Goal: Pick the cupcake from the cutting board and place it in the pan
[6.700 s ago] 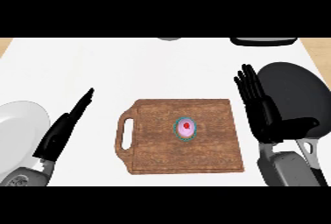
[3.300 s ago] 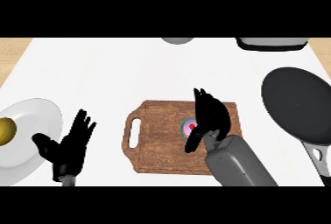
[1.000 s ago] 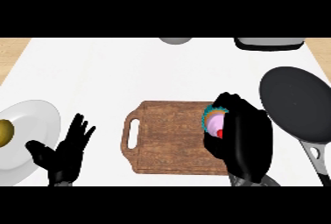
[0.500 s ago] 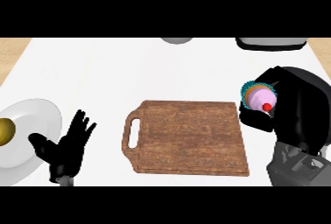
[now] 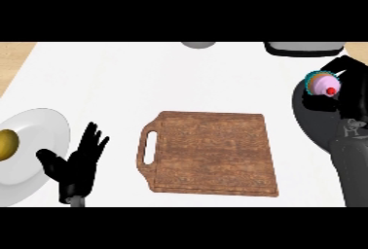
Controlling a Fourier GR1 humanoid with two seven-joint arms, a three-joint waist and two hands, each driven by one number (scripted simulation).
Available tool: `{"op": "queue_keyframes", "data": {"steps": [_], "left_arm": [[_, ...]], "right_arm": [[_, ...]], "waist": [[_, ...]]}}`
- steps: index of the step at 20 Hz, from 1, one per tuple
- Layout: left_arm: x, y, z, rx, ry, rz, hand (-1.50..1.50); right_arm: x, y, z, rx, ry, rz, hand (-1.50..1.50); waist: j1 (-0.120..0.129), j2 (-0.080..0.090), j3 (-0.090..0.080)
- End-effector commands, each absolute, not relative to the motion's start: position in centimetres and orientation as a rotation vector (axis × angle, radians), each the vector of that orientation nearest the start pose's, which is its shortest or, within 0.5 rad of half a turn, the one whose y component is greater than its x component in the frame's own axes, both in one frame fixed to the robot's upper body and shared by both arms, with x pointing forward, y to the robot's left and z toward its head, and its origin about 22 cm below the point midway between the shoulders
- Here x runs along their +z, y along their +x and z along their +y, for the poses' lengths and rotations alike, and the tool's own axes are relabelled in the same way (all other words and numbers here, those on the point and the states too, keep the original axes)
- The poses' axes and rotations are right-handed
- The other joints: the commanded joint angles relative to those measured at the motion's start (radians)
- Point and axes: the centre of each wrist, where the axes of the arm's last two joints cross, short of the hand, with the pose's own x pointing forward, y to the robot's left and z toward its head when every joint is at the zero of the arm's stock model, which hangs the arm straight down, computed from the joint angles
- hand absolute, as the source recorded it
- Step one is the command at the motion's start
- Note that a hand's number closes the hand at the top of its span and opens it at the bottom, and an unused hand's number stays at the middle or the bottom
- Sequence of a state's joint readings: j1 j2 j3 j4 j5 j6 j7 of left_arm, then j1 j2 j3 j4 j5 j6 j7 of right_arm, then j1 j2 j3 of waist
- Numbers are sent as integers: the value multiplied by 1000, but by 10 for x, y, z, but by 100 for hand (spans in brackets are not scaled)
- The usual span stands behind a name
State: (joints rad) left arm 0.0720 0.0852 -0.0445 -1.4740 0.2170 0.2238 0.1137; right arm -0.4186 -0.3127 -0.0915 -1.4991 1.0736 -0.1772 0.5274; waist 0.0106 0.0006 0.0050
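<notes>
The cupcake (image 5: 323,85), pink frosting with a red dot and a teal wrapper, sits in my right hand (image 5: 343,95), whose fingers curl round it. That hand hovers over the dark pan (image 5: 310,121) at the right edge, which my forearm largely hides. The brown wooden cutting board (image 5: 210,152) lies in the middle of the white counter with nothing on it, its handle slot at the left. My left hand (image 5: 74,165) rests open at the lower left, fingers up, next to the white plate.
A white plate (image 5: 36,141) with a yellowish item (image 5: 7,144) lies at the left edge. At the back stand a grey round object (image 5: 198,44) and a dark container (image 5: 302,47).
My right hand has lifted the cupcake off the board and carried it rightward and farther back, over the pan. The left hand has turned and moved a little nearer the front edge.
</notes>
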Motion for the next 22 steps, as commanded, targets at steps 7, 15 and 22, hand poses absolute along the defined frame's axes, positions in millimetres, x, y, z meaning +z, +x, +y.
{"op": "queue_keyframes", "data": {"steps": [7, 15, 22], "left_arm": [[-42, 229, 235, 244, 34, -1251, 0], [-48, 216, 233, 208, 41, -1240, 0], [-30, 232, 239, 201, 9, -1263, 0]], "right_arm": [[83, 372, -387, 318, -1415, -1292, 150], [51, 368, -424, 417, -1281, -1037, -150], [56, 371, -435, 317, -1267, -1253, -150]], "waist": [[23, 13, -3], [56, 24, 0], [58, 29, 3]]}}
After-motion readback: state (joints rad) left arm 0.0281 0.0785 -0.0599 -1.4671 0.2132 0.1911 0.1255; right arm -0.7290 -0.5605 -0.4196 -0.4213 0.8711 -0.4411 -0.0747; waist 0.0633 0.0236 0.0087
